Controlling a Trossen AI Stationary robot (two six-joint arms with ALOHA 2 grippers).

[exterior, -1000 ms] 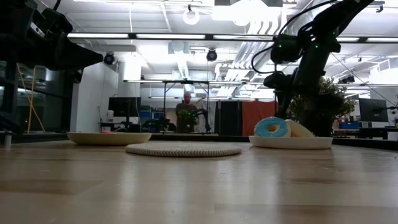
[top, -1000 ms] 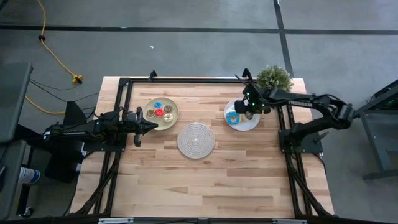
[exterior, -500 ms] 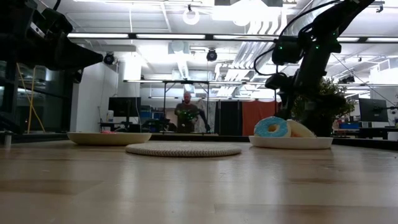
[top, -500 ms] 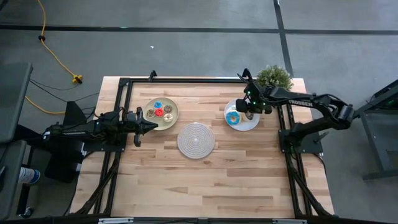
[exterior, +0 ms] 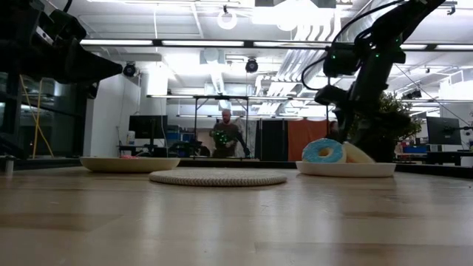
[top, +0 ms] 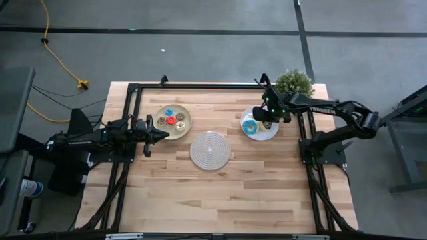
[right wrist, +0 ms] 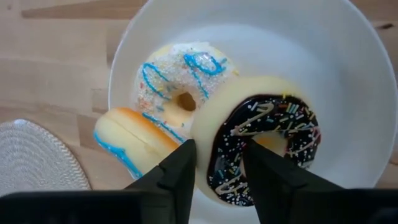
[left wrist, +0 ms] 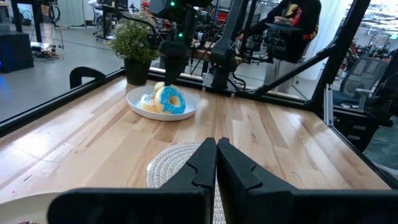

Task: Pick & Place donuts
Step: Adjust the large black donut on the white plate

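Observation:
A white plate (top: 270, 133) on the table's right holds three donuts. They are a chocolate-iced one (right wrist: 273, 124), a white one with blue drizzle (right wrist: 180, 84), and a blue-iced one standing on edge (exterior: 323, 151). My right gripper (right wrist: 219, 163) hangs over this plate (right wrist: 348, 74), closing on the chocolate donut. A tan plate (top: 188, 113) on the left carries several small donuts, blue, red and brown. My left gripper (top: 164, 134) waits shut beside that plate's near edge, pointing toward the table's right. My right gripper is closing around the chocolate donut's ring wall (right wrist: 217, 140). One finger (right wrist: 264, 171) is at the hole and the other (right wrist: 177, 171) is outside the rim, coming from above and pointing down. The donut overlaps the white donut's edge. It is not lifted clear of the plate.
A round woven mat (top: 211, 149) lies between the two plates, nearer the table's near edge. A potted plant (top: 294, 83) stands at the far right corner behind the white plate. Black frame rails run along the table's edges. A person is in the room beyond (exterior: 225, 137).
My right gripper has been closing while staying over the white plate.

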